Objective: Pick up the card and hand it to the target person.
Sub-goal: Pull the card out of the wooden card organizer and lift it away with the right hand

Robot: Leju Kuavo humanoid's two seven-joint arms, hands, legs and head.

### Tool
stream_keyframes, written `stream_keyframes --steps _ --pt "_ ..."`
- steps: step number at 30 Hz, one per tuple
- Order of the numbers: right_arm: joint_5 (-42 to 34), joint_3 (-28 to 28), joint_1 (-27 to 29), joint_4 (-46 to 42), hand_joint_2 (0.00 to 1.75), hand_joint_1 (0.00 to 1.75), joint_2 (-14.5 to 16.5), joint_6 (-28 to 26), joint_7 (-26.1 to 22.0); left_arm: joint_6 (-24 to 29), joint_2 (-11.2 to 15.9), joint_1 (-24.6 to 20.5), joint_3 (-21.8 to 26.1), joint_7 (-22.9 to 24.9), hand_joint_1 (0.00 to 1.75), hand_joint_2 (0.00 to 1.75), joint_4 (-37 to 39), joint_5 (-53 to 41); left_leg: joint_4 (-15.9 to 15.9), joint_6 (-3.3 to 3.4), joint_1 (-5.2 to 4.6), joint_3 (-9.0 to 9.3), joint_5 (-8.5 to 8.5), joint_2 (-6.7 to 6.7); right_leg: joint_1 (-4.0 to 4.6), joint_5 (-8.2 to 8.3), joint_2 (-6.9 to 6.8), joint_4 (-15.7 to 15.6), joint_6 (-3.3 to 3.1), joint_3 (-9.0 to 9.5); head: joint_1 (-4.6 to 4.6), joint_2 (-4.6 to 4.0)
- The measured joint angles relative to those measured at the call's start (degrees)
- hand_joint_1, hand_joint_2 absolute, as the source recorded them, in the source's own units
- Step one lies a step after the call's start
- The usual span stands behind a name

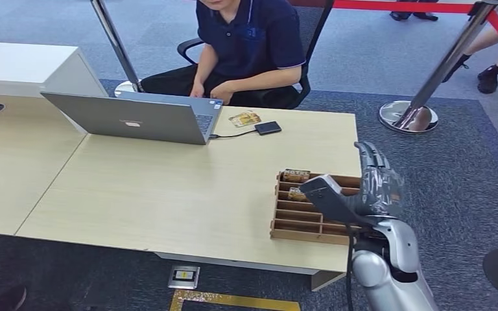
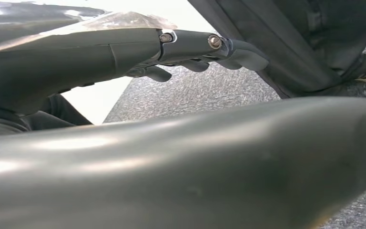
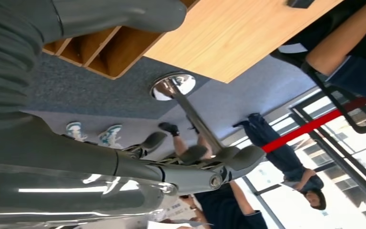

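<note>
Head view, right hand (image 1: 373, 188) raised over wooden slotted tray (image 1: 298, 223) at desk edge, fingers apart, holding nothing, cards (image 1: 295, 175) in tray's far slots just beside thumb, left wrist view, left hand (image 2: 205, 50) fingers loosely extended, empty, right wrist view, right hand (image 3: 195, 164) spread beside tray (image 3: 109, 52).

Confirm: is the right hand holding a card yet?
No. The right hand hovers over the wooden organizer, fingers spread, with nothing in it.
</note>
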Motion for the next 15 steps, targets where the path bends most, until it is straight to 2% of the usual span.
stream_keyframes --steps 8,11,15 --pt "4.5 2.1 0.0 1.8 1.75 0.64 0.0 0.5 3.4 -0.1 0.0 0.0 -0.1 0.0 0.00 0.00 0.0 -0.4 0.0 0.00 0.00 0.00 0.00 0.00 0.00 0.00 0.00 0.0 0.00 0.00 0.00 0.00" --pt "5.5 3.0 0.0 2.4 1.75 0.68 0.3 0.8 4.1 -0.1 0.0 0.0 -0.1 0.0 0.00 0.00 0.0 -0.5 0.0 0.00 0.00 0.00 0.00 0.00 0.00 0.00 0.00 0.0 0.00 0.00 0.00 0.00" --pt "6.4 4.1 0.0 3.2 1.75 0.63 1.0 1.4 4.8 -0.2 0.0 0.0 -0.1 0.0 0.00 0.00 0.0 -0.6 0.0 0.00 0.00 -0.01 0.00 0.00 0.00 0.00 0.00 0.0 0.00 0.00 0.00 0.00"
